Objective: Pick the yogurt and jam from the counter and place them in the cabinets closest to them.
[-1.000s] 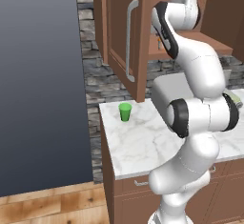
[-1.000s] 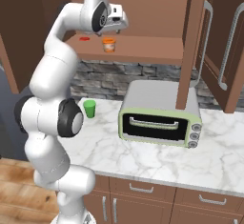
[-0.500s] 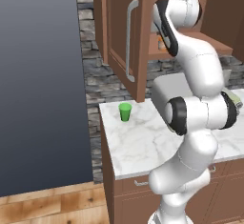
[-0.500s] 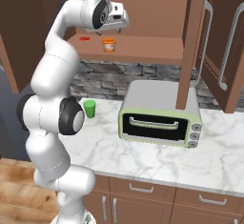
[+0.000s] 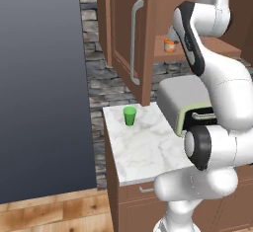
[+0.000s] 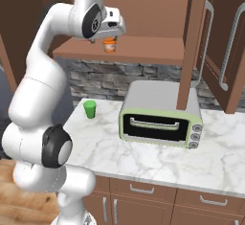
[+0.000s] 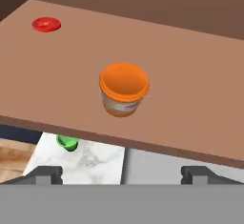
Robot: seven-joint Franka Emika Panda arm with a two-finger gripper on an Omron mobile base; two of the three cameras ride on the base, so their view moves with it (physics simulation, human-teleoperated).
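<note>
A small jar with an orange lid (image 7: pixel 124 89), which looks like the jam, stands upright on the lower shelf (image 7: pixel 190 104) of the open wall cabinet (image 6: pixel 143 51). It also shows in the base views (image 6: pixel 109 46) (image 5: pixel 169 45). My gripper (image 7: pixel 121 173) hangs just in front of and above the jar (image 6: pixel 106 38), open, its fingertips (image 7: pixel 47 173) apart and touching nothing. A green cup (image 5: pixel 129 116), probably the yogurt, stands on the marble counter (image 6: pixel 143 157) below, near the left wall (image 6: pixel 90 109) (image 7: pixel 67 143).
A flat red disc (image 7: pixel 46 24) lies at the shelf's far left. A grey and green toaster oven (image 6: pixel 160 116) sits on the counter under the shelf. The open cabinet door (image 5: pixel 126 33) with its grey bar handle juts out at the left. Drawers (image 6: pixel 143 190) run below the counter.
The fingers have spread a little wider and the hand has drawn slightly down and back from the orange-lidded jar, which stays on the shelf. The green cup has not moved.
</note>
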